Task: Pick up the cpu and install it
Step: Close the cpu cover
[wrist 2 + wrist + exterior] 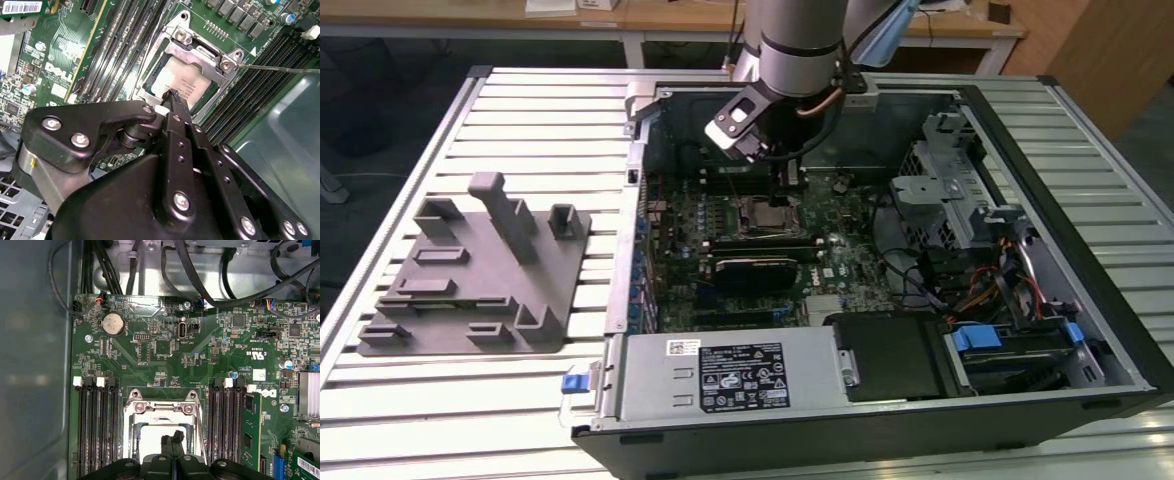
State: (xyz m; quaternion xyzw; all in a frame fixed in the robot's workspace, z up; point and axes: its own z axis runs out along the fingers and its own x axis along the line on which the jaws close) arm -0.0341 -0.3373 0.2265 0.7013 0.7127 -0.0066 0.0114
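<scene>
looking down along the black hand, fingertips pressed together, tips right over the near edge of the cpu; contact not clear. pale silver top lying flat inside the metal socket frame, screws at two corners. black memory slots on either side, set in the green motherboard. thin lever rod reaching out from the frame. grey case wall alongside.
</scene>
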